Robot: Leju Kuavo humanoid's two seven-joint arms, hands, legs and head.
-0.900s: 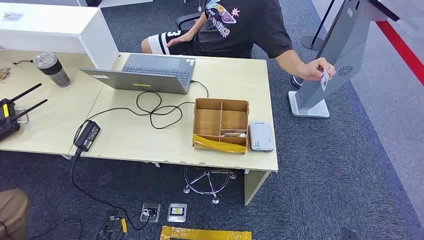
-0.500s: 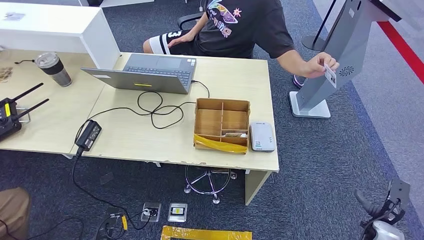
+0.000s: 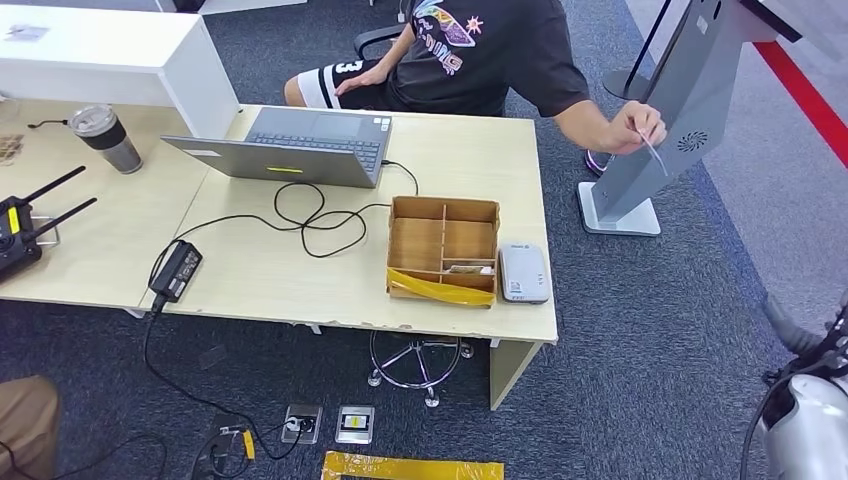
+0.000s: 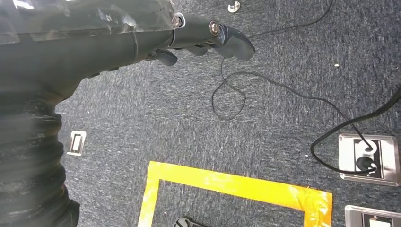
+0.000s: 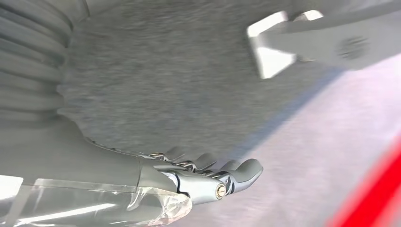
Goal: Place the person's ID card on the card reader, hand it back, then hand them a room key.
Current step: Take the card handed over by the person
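Observation:
A seated person behind the desk (image 3: 470, 160) holds a small ID card (image 3: 652, 152) out past the desk's right end, in their hand (image 3: 634, 128). The white card reader (image 3: 523, 273) lies at the desk's front right corner, beside a wooden compartment box (image 3: 443, 250) with a card (image 3: 462, 268) in one slot. My right hand (image 3: 805, 340) rises at the lower right, well below the ID card; in the right wrist view its fingers (image 5: 236, 171) are stretched out and hold nothing. My left hand (image 4: 208, 35) hangs over the carpet, its fingers apart and bare.
A laptop (image 3: 300, 145), a looped cable (image 3: 310, 215) and a power adapter (image 3: 175, 270) lie on the desk, with a tumbler (image 3: 105, 138) at the left. A grey kiosk stand (image 3: 680, 110) rises just behind the person's hand. Yellow tape (image 3: 410, 467) and sockets (image 3: 330, 425) mark the floor.
My right arm has come up at the lower right. The person has turned the ID card from face-on to edge-on, keeping their hand near the same spot.

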